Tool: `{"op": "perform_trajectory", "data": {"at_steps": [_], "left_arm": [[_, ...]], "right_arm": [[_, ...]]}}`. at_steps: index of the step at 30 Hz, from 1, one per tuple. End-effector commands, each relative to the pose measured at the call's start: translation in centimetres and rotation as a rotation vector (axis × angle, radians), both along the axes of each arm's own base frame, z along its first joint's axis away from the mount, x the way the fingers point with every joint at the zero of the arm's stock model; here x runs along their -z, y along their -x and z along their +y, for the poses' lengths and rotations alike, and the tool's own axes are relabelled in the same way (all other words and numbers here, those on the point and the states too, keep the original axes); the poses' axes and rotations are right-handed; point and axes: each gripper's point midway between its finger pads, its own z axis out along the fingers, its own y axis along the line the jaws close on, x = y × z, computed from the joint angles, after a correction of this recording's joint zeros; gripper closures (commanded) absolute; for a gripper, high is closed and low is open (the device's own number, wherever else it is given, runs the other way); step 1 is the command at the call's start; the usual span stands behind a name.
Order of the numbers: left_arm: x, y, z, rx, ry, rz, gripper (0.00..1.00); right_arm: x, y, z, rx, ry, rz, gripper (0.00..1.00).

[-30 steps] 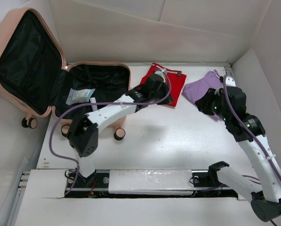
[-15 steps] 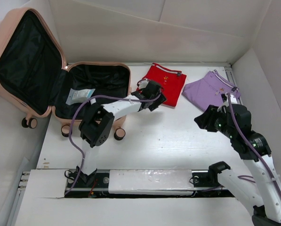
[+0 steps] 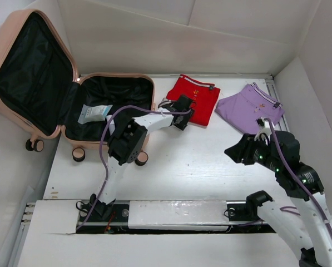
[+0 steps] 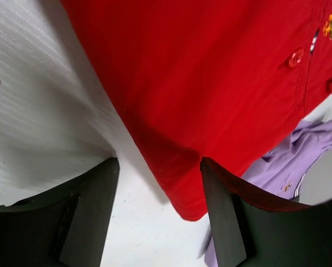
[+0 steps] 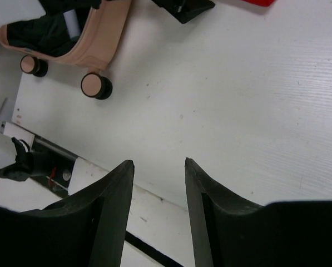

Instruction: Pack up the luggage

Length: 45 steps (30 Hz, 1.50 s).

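Seen from above, the suitcase (image 3: 32, 72) lies open at the far left of the tabletop (image 3: 199, 161), and the left hand (image 3: 182, 108) is at the near edge of the red shirt (image 3: 202, 100). Its wrist camera shows the fingers spread, the shirt's edge loose between them. The right hand (image 5: 159, 164) is released too, over the tabletop.

A white table (image 3: 210, 161) with a fine straight grain fills the middle of the room. White panels stand close around it: a back wall (image 3: 154, 39) with visible seams, and a slanted side wall (image 3: 316, 83) on the right. The light is soft and even, and the shadows are faint.
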Motion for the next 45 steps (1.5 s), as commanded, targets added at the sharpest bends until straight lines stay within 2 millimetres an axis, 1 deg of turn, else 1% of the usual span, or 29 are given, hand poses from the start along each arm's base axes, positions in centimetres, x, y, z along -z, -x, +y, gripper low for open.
{"op": "perform_trajectory", "data": {"at_steps": [1, 3, 6, 7, 8, 11, 13, 15, 16, 17, 18, 20, 22, 23, 24, 26, 27, 30, 31, 33, 35, 37, 38, 40, 41, 42, 43, 44, 45], "left_arm": [[4.5, 1.4, 2.9, -0.123, -0.103, 0.142, 0.43], [5.9, 1.8, 3.7, -0.155, -0.115, 0.188, 0.44], [6.9, 2.0, 4.6, -0.197, -0.158, 0.216, 0.48], [6.1, 1.2, 4.3, -0.203, -0.156, 0.196, 0.49], [6.3, 1.6, 4.8, -0.207, -0.190, 0.218, 0.49], [6.6, 0.8, 6.1, -0.235, -0.210, 0.231, 0.49], [6.2, -0.5, 7.0, -0.257, -0.211, 0.206, 0.49], [5.9, -2.1, 7.1, -0.241, -0.232, 0.175, 0.51], [6.6, -2.0, 7.8, -0.248, -0.251, 0.197, 0.51], [5.7, -2.5, 7.4, -0.249, -0.239, 0.184, 0.53], [6.4, -2.4, 7.8, -0.241, -0.265, 0.186, 0.53], [5.9, -3.0, 7.5, -0.217, -0.270, 0.158, 0.62], [5.2, -4.4, 7.3, -0.196, -0.252, 0.112, 0.77], [5.3, -4.7, 6.8, -0.179, -0.245, 0.103, 0.96], [5.1, -5.3, 7.2, -0.163, -0.251, 0.087, 1.00], [4.7, -5.9, 6.3, -0.119, -0.223, 0.055, 1.00], [3.2, -6.5, 5.9, -0.096, -0.214, 0.015, 1.00], [-1.4, -8.5, 4.2, 0.018, -0.193, -0.129, 1.00], [-4.6, -9.1, 3.5, 0.049, -0.171, -0.195, 1.00], [-8.4, -9.3, 2.4, 0.155, -0.160, -0.288, 1.00], [-14.0, -9.3, 2.1, 0.208, -0.146, -0.391, 1.00], [-16.5, -8.1, 2.1, 0.312, -0.181, -0.424, 1.00], [-19.3, -8.3, 3.6, 0.307, -0.195, -0.461, 1.00], [-21.0, -7.4, 5.5, 0.351, -0.235, -0.468, 1.00], [-23.9, -7.3, 7.9, 0.358, -0.265, -0.523, 1.00], [-23.5, -6.9, 9.5, 0.369, -0.288, -0.507, 1.00], [-24.4, -6.7, 10.6, 0.389, -0.279, -0.529, 1.00], [-26.9, -6.6, 14.1, 0.350, -0.287, -0.563, 1.00], [-25.6, -6.3, 16.1, 0.356, -0.316, -0.532, 1.00]], "right_arm": [[-0.8, 0.9, 0.4, -0.055, 0.016, -0.041, 0.52], [-1.1, 1.0, -0.1, -0.039, 0.040, -0.051, 0.52], [-2.2, 1.3, -0.1, -0.051, 0.039, -0.091, 0.52], [-2.4, 1.5, -0.2, -0.055, 0.041, -0.107, 0.52], [-2.8, 1.6, 0.0, -0.065, 0.037, -0.115, 0.52], [-2.9, 1.9, 0.0, -0.078, 0.039, -0.129, 0.52], [-3.1, 2.2, 0.1, -0.087, 0.031, -0.137, 0.52], [-3.1, 2.5, 0.4, -0.115, 0.029, -0.141, 0.55], [-3.2, 2.6, 0.6, -0.128, 0.024, -0.139, 0.55], [-3.2, 2.6, 0.6, -0.128, 0.024, -0.139, 0.56], [-3.2, 2.6, 0.6, -0.128, 0.024, -0.139, 0.56], [-3.2, 2.6, 0.6, -0.128, 0.024, -0.139, 0.58], [-3.2, 2.8, 0.7, -0.136, 0.020, -0.137, 0.59], [-3.5, 2.8, 0.7, -0.136, 0.016, -0.146, 0.61], [-4.3, 2.9, 0.6, -0.135, 0.010, -0.163, 0.63], [-5.2, 3.1, 0.7, -0.145, 0.002, -0.170, 0.65], [-6.8, 3.2, 0.7, -0.143, -0.012, -0.204, 0.65], [-9.1, 3.4, 0.8, -0.150, -0.032, -0.246, 0.67], [-10.0, 3.2, 0.6, -0.138, -0.035, -0.265, 0.68], [-10.6, 3.1, 0.6, -0.141, -0.031, -0.277, 0.68], [-10.6, 2.4, 1.0, -0.141, -0.026, -0.265, 0.68], [-10.8, 1.9, 1.2, -0.142, -0.022, -0.254, 0.68], [-11.3, 1.7, 1.3, -0.141, -0.026, -0.266, 0.68], [-11.7, 1.6, 1.8, -0.161, -0.039, -0.278, 0.68], [-11.5, 1.4, 1.9, -0.161, -0.039, -0.278, 0.68], [-11.5, 1.0, 2.0, -0.161, -0.038, -0.275, 0.68], [-11.3, 1.0, 2.3, -0.168, -0.048, -0.267, 0.68], [-10.7, 0.7, 2.4, -0.168, -0.041, -0.249, 0.68], [-10.7, 0.4, 2.6, -0.168, -0.041, -0.248, 0.68]]}}
